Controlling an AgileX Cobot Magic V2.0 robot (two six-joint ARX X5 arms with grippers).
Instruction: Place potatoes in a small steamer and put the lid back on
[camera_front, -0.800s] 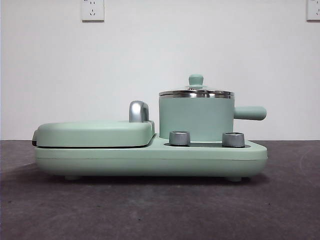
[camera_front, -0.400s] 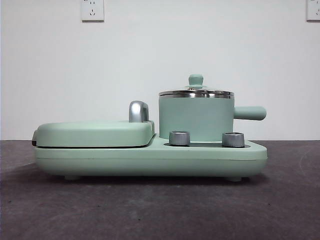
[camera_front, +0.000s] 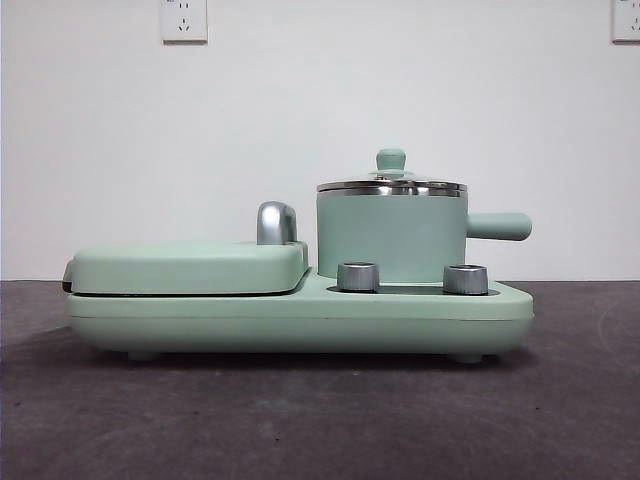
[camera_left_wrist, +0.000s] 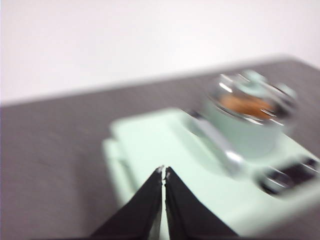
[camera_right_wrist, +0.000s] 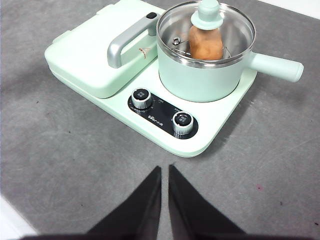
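Lid (camera_right_wrist: 206, 30) seated on steamer (camera_right_wrist: 202, 80), potato (camera_right_wrist: 205, 44) inside. Both tools, left (camera_left_wrist: 163, 172) and right (camera_right_wrist: 164, 170), pinched narrow, holding nothing, well clear over open bench (camera_right_wrist: 75, 165).

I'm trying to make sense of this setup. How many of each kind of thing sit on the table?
Cooker base: 1
Griddle cover: 1
Small steamer: 1
Lid, on the steamer: 1
Potato, inside the steamer: 1
Dials: 2
Total: 7

A green griddle cover (camera_right_wrist: 95, 55) with chrome handle (camera_right_wrist: 127, 42) beside two dials (camera_right_wrist: 162, 110).
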